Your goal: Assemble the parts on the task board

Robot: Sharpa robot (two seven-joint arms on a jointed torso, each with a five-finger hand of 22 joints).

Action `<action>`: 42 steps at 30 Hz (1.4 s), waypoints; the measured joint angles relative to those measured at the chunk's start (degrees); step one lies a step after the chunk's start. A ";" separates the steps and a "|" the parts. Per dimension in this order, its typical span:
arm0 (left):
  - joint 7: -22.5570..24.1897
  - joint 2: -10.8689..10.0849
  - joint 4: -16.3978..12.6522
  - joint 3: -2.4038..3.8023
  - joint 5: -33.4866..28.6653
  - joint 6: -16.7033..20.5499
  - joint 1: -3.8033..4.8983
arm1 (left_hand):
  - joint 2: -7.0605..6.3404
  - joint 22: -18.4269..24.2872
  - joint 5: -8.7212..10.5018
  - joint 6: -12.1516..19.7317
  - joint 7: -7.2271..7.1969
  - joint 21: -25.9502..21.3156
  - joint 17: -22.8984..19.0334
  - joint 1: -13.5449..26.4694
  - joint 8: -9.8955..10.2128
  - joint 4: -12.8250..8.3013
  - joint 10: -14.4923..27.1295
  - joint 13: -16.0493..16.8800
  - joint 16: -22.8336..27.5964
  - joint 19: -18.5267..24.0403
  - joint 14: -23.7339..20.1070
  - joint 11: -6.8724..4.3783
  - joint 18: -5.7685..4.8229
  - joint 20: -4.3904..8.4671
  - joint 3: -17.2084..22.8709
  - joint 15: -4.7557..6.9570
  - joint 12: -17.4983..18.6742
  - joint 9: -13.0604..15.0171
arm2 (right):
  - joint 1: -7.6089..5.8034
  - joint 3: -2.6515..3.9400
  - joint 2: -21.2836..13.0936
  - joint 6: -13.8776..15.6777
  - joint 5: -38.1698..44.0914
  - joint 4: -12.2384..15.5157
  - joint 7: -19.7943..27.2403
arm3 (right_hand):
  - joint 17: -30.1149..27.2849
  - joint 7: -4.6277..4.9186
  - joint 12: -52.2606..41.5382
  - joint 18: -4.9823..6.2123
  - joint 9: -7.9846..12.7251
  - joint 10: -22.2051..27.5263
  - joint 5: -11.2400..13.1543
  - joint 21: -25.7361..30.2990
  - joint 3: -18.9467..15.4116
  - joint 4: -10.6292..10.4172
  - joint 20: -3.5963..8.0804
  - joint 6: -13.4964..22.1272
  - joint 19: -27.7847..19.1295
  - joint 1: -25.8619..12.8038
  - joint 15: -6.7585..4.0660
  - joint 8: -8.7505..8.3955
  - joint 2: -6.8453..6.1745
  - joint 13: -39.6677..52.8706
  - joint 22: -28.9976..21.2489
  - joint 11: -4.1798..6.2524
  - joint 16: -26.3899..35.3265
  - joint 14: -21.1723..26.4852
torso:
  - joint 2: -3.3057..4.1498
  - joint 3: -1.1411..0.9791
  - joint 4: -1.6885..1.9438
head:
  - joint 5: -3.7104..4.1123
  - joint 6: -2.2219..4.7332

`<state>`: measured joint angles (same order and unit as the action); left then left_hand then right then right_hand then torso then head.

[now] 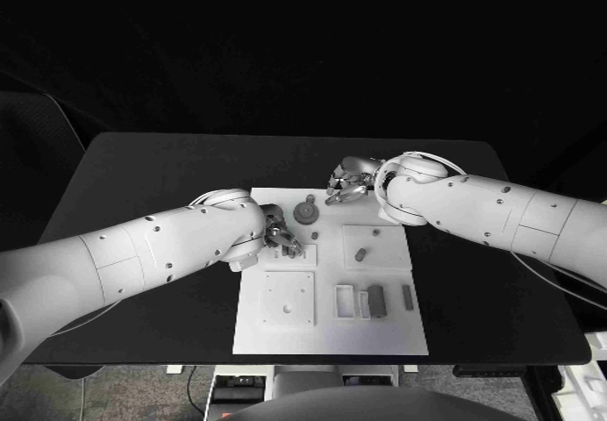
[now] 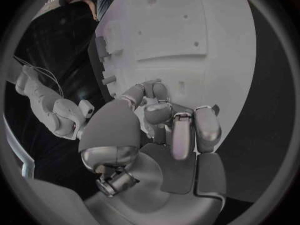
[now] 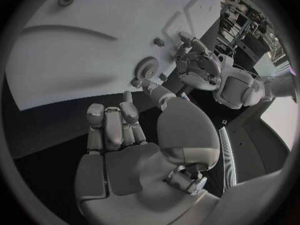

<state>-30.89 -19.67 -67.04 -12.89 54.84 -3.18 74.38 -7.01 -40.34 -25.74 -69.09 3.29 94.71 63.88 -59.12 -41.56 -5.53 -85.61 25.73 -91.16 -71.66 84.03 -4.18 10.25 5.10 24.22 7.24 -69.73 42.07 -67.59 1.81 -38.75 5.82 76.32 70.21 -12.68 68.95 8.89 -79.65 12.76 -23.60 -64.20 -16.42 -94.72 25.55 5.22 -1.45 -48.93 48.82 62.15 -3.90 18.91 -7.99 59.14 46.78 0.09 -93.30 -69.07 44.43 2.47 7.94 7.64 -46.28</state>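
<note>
Head view has your left hand (image 1: 281, 235) curled over the board (image 1: 332, 342) near the gear (image 1: 306, 213) at twelve o'clock, right hand (image 1: 344, 186) loosely curled, grips unclear: either could knock loose parts.

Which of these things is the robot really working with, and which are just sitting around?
Part of the job:
task board
round grey part
grey parts under the left hand
left hand
right hand

Just there:
black table
</note>
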 measured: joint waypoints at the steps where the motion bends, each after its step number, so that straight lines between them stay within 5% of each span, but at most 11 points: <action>1: -0.03 0.00 0.03 0.00 0.00 -0.01 0.00 | -0.23 0.00 0.50 0.00 0.00 0.00 0.00 0.25 0.00 0.01 0.00 0.00 0.00 0.00 0.00 0.00 0.01 0.00 -0.17 0.00 0.00 0.00 | 0.00 0.00 0.00 0.00 0.00 0.00 0.00 | 0.00 0.00 0.00 0.00 0.00 0.00 0.00 0.00 0.00 0.00 0.00 0.00 0.00 0.00 0.00 0.00 0.00 0.00 0.00 0.00 0.00 0.00 | 0.01 0.00 -0.01 | 0.01 -0.01; 5: -0.12 0.02 0.05 -0.05 0.02 -0.02 -0.03 | -0.62 0.00 3.67 0.00 0.00 0.00 0.00 1.62 0.01 0.32 0.00 -0.07 0.00 0.00 0.00 0.00 0.25 0.00 -1.58 0.00 0.00 0.20 | 0.00 0.00 0.00 0.00 0.00 0.01 0.00 | 0.00 0.00 0.00 0.00 0.00 0.00 0.00 0.00 0.00 0.00 0.00 0.00 0.00 0.00 0.00 0.00 0.00 0.00 0.00 0.00 0.00 0.00 | 0.01 0.00 -0.01 | 0.01 -0.02; 8: -0.18 0.05 0.05 -0.06 0.05 -0.02 -0.04 | -1.12 0.01 8.33 0.00 0.00 0.00 -0.01 2.77 -0.29 0.39 0.00 -0.14 0.00 0.00 0.00 0.00 0.36 0.00 -2.60 0.00 0.00 0.32 | 0.00 0.00 0.00 -0.01 0.00 0.01 -0.01 | 0.00 0.00 0.00 0.00 0.00 0.01 0.00 0.00 0.00 0.00 0.00 0.00 0.00 0.00 0.00 0.00 0.00 0.00 0.00 0.00 0.00 0.00 | 0.01 0.01 -0.01 | 0.03 -0.02; 16: -0.25 0.08 0.04 -0.06 0.07 0.01 -0.04 | -1.79 0.01 12.68 0.00 0.00 0.00 -0.01 3.45 -0.32 0.45 0.00 -0.14 0.00 0.00 0.00 0.00 0.41 0.00 -3.62 0.00 0.00 0.38 | 0.00 0.00 0.04 -0.01 0.00 0.01 -0.01 | 0.00 0.00 0.00 0.00 0.00 0.01 0.00 0.00 0.00 0.00 0.00 0.00 0.00 0.00 0.01 0.00 0.00 0.01 0.00 -0.01 0.00 -0.01 | 0.01 0.04 -0.01 | 0.10 -0.07; 34: -0.24 0.01 -0.05 -0.08 0.05 0.44 -0.08 | -1.63 0.06 13.28 0.00 0.00 0.00 -0.02 3.70 0.20 0.45 0.00 -0.26 0.00 0.00 -0.02 0.00 0.42 0.00 -3.62 0.02 0.01 0.17 | 0.00 0.00 0.02 -0.02 0.00 -0.01 -0.01 | 0.01 0.00 0.00 0.00 0.00 0.11 0.00 0.00 0.00 0.00 0.00 0.00 0.00 0.00 0.12 0.00 0.00 0.01 0.01 -0.11 0.00 -0.12 | 0.00 0.04 0.01 | 0.15 -0.01; 42: -0.22 -0.02 -0.07 -0.08 -0.34 0.45 -0.07 | 0.34 0.15 12.04 0.00 0.00 0.00 -0.10 1.73 2.79 -0.11 0.00 -0.27 0.00 0.01 -0.22 0.00 0.42 -0.01 -2.25 0.22 0.01 -1.17 | 0.00 0.00 0.01 -0.02 0.00 -0.02 -0.02 | 0.01 0.00 0.00 0.00 0.04 0.11 0.00 0.00 0.00 0.00 0.00 0.00 0.00 0.00 0.14 0.00 0.00 0.02 0.01 -0.11 0.00 -0.14 | -0.01 0.03 0.01 | 0.19 0.01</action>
<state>-31.10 -19.69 -67.12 -12.98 54.50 -2.73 74.31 -6.68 -40.19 -13.70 -69.09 3.28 94.71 63.78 -57.39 -38.77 -5.64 -85.61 25.46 -91.15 -71.66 83.81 -4.18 10.67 5.09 21.97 7.46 -69.73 40.90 -67.59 1.81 -38.74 5.80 76.32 70.19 -12.70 68.96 8.90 -79.65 12.76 -23.55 -64.08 -16.42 -94.72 25.55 5.22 -1.45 -48.93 48.82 62.15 -3.76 18.91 -7.99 59.16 46.79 -0.02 -93.30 -69.21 44.42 2.50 7.95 7.83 -46.27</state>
